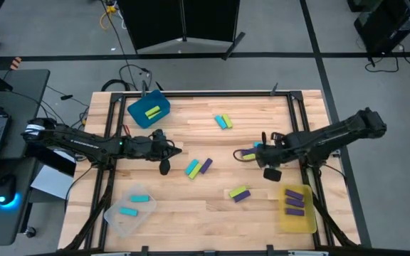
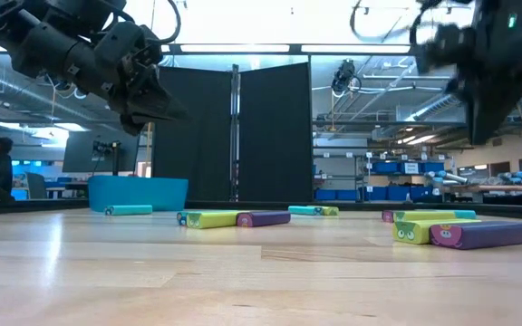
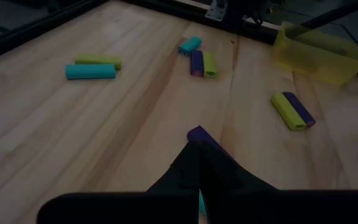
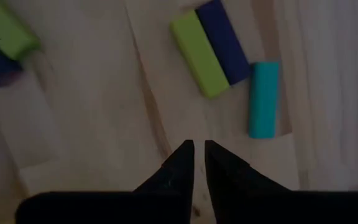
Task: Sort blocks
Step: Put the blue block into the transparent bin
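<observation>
A: Report the state of both grippers.

B: The left gripper (image 3: 199, 163) hangs above the table's middle-left with its fingers pressed together and nothing between them. The right gripper (image 4: 197, 154) hangs over the right-centre with a narrow slit between its tips; it holds nothing.

A: Location of the blocks?

B: Still loose: a lime, purple and cyan cluster (image 4: 229, 59) just ahead of the right fingertips, a cyan, lime and purple trio (image 1: 198, 168) near the left gripper, a lime and cyan pair (image 1: 223, 121) farther back, and a lime and purple pair (image 1: 239, 193) toward the front. Already binned: lime in the blue bin (image 1: 148, 111), cyan in the clear bin (image 1: 129, 209), purple in the yellow bin (image 1: 297, 210).

A: Hazards from here?

B: The lime and purple bars in the cluster lie flush against each other. A descent with the jaws this narrow would probably push a bar instead of straddling it. A wider grip might pinch two colours together and deliver one to the wrong bin. The cyan bar may be touching them; the view does not settle that.
</observation>
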### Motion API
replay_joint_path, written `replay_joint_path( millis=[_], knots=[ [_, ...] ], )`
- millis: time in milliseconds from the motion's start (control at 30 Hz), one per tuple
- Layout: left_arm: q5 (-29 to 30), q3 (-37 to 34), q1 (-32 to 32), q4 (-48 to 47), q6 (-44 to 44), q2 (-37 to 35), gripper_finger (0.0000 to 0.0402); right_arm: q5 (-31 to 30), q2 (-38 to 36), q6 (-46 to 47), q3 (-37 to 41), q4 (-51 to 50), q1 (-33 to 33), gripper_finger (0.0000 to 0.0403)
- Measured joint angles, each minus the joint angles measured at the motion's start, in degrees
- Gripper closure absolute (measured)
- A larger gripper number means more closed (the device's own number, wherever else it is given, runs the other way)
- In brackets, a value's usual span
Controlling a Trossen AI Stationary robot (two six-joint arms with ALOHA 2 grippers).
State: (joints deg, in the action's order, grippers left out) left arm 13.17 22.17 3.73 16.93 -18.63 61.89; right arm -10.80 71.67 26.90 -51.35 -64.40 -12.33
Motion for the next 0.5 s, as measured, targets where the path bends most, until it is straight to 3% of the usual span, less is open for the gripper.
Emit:
replay_joint_path(
  millis=[233, 500],
  knots=[
    [-2.2, 0.0, 0.0, 0.1, 0.0, 0.0, 0.0394, 0.8, -0.2, -7.6, 9.4, 9.9, 11.1, 0.0303],
    [-2.3, 0.8, 0.0, -0.1, 0.2, 0.0, 0.0394, 2.4, -0.2, -11.7, 11.7, 13.3, 21.8, 0.0237]
  ],
)
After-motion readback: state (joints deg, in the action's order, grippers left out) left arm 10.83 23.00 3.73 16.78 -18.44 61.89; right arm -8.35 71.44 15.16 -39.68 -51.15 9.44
